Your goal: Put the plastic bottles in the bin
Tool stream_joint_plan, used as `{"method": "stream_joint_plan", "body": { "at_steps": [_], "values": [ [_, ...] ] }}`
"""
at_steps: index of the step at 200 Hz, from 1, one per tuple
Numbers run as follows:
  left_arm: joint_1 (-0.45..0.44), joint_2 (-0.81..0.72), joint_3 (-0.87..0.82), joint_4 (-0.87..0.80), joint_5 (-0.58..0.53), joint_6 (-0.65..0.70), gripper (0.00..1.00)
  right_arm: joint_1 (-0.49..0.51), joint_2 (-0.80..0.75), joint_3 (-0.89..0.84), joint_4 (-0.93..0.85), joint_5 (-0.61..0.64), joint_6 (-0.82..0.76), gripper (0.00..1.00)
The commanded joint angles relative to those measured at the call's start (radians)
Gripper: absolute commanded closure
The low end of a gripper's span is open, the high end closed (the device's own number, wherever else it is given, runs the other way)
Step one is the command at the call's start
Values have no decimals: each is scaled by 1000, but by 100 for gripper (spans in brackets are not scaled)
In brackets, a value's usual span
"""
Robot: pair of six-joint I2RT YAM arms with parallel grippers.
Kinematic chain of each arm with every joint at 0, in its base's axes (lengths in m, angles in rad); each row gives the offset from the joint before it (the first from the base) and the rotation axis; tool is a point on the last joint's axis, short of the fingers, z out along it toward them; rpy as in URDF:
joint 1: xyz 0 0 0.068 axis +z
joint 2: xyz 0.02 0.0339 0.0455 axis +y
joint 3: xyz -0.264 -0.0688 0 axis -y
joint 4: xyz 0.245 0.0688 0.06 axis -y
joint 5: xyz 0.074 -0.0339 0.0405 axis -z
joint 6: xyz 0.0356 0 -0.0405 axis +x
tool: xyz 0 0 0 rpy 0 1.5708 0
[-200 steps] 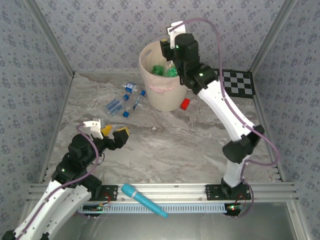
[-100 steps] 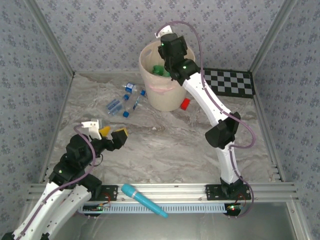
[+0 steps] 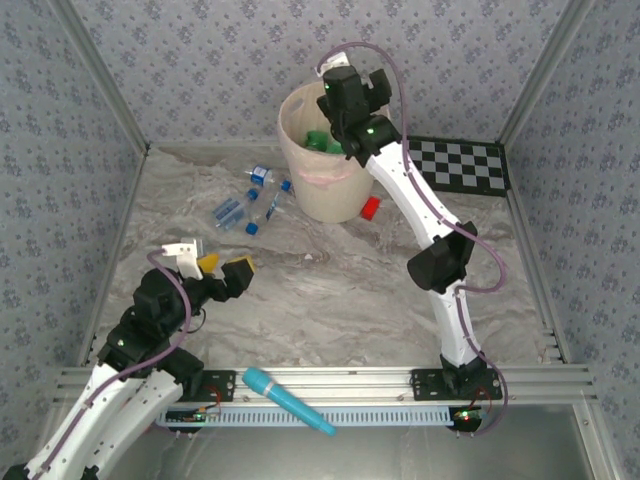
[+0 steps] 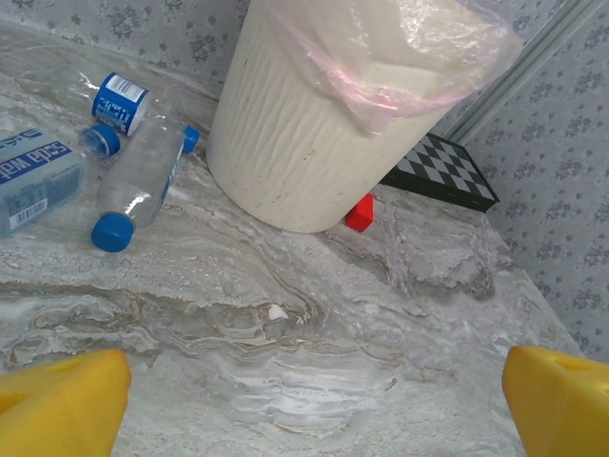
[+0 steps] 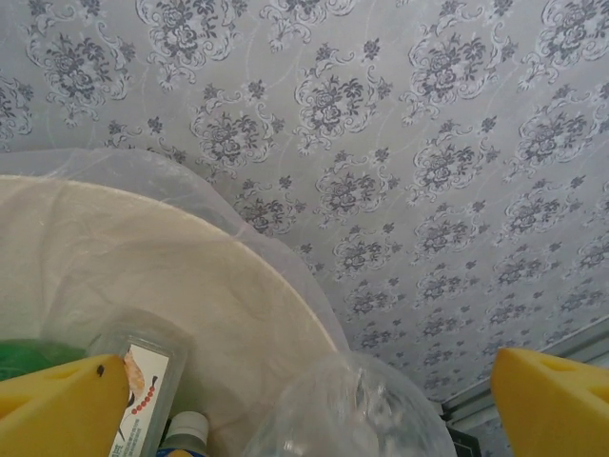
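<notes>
The pale peach bin (image 3: pixel 330 190) with its clear liner stands at the back centre and holds green bottles (image 3: pixel 320 140). My right gripper (image 3: pixel 348 128) hangs over its mouth, open. In the right wrist view a clear bottle (image 5: pixel 352 419) sits loose in the wide gap of that gripper (image 5: pixel 306 405), touching neither yellow pad, above the bin's inner wall (image 5: pixel 143 257) and a labelled bottle (image 5: pixel 143 376). Three clear bottles with blue caps (image 3: pixel 262 176) (image 3: pixel 228 212) (image 3: pixel 270 208) lie on the table left of the bin. My left gripper (image 3: pixel 225 268) is open, well above the table, short of them (image 4: pixel 143 181).
A small red block (image 3: pixel 370 207) lies against the bin's right foot, with a checkerboard (image 3: pixel 470 163) behind it. A blue wand (image 3: pixel 288 400) rests on the front rail. Patterned walls close in the marbled table (image 3: pixel 330 290) on three sides.
My right gripper came down over the bin's mouth and then opened wide, letting go of the clear bottle. The left arm has stayed still.
</notes>
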Motion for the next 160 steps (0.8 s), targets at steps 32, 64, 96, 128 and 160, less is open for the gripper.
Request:
{"method": "stream_joint_plan", "body": {
  "at_steps": [32,64,96,128,160],
  "values": [
    [-5,9,8,-2,-26,-14,0,66,-13,28,-7,37,-21,0],
    [-4,18,19,-17,-22,-18,0,59,-29,25,-45,9,27,1],
    [-5,14,8,-12,-21,-28,0,1,-57,23,-167,-114,200,0],
    [-5,27,23,-18,-21,-19,0,-94,-66,14,-275,-318,387,1],
    [-4,38,33,-22,-27,-13,0,-177,-75,-33,-265,-537,505,1]
  ]
}}
